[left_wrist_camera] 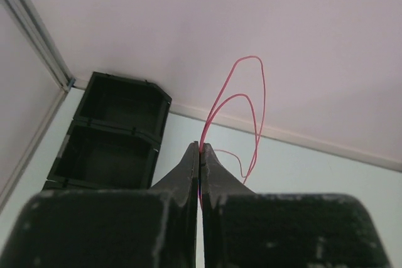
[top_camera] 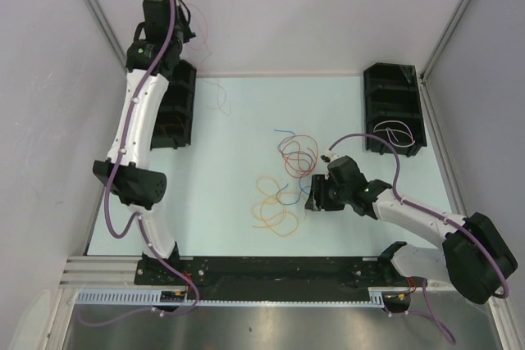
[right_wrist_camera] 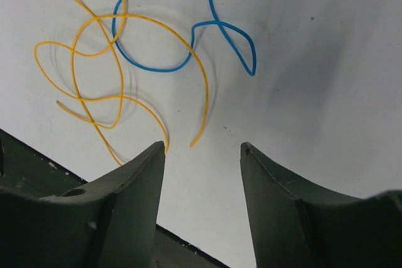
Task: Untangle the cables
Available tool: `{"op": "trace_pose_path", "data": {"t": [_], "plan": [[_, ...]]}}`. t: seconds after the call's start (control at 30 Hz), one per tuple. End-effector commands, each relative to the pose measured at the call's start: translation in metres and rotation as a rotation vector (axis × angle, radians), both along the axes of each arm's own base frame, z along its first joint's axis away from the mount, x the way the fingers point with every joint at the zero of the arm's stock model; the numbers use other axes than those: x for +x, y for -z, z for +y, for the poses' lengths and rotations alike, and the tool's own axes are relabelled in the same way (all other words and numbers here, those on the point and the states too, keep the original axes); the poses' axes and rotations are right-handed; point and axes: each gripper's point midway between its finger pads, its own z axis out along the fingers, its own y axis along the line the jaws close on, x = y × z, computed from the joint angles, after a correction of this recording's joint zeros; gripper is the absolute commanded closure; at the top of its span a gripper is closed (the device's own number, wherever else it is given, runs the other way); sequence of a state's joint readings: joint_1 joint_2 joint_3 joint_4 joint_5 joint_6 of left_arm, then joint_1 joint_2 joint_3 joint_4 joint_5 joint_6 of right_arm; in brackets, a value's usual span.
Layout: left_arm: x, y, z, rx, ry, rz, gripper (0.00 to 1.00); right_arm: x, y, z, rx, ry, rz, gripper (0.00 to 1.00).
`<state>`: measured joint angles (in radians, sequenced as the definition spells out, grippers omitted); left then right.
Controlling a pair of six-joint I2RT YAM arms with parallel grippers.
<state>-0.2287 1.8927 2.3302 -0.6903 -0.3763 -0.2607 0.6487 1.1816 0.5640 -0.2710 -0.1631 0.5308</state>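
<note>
My left gripper (left_wrist_camera: pixel 200 150) is raised at the far left and shut on a thin red cable (left_wrist_camera: pixel 246 101), whose loops stand up from the fingertips; in the top view this cable (top_camera: pixel 218 97) trails down by the left bin. On the table lie the other cables: red and dark purple loops (top_camera: pixel 297 153), an orange cable (top_camera: pixel 275 211) and a blue cable (top_camera: pixel 284 195). My right gripper (top_camera: pixel 315 196) hovers low beside them, open. In the right wrist view nothing lies between its fingers (right_wrist_camera: pixel 204 145); an orange cable (right_wrist_camera: pixel 119 61) end and the blue cable (right_wrist_camera: pixel 157 66) lie just ahead.
A black compartment bin (top_camera: pixel 176 104) stands at the far left under the left arm, also seen as a black bin (left_wrist_camera: pixel 116 133) in the left wrist view. A second black bin (top_camera: pixel 392 96) at the far right holds a white cable (top_camera: pixel 395 132). Walls enclose the table.
</note>
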Motion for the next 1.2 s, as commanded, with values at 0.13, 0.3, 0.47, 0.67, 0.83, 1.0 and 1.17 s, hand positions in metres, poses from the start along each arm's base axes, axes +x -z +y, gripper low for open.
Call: {"op": "trace_pose_path", "data": {"t": [0.13, 0.3, 0.47, 0.67, 0.83, 1.0, 1.17], "plan": [[0.007, -0.065, 0.047, -0.02, -0.075, -0.215, 1.0, 0.002, 0.005, 0.0, -0.005, -0.018, -0.027, 0.44], [0.017, -0.062, 0.066, 0.003, -0.105, -0.231, 1.0, 0.002, 0.008, 0.002, -0.005, -0.027, -0.018, 0.44], [0.034, -0.035, 0.088, -0.01, -0.15, -0.191, 1.0, 0.001, 0.011, 0.001, -0.015, -0.027, -0.009, 0.44], [0.054, 0.01, 0.116, -0.005, -0.221, -0.13, 1.0, -0.001, 0.014, 0.0, -0.015, -0.026, 0.008, 0.44], [0.059, 0.036, 0.133, 0.037, -0.3, -0.078, 1.0, -0.006, 0.016, -0.003, -0.027, -0.022, 0.029, 0.44], [0.053, 0.037, 0.17, 0.04, -0.393, -0.079, 1.0, -0.01, 0.015, -0.005, -0.029, 0.002, 0.054, 0.44], [0.049, 0.036, 0.193, 0.018, -0.442, -0.076, 1.0, -0.016, 0.007, -0.001, 0.012, 0.029, 0.082, 0.45]]}}
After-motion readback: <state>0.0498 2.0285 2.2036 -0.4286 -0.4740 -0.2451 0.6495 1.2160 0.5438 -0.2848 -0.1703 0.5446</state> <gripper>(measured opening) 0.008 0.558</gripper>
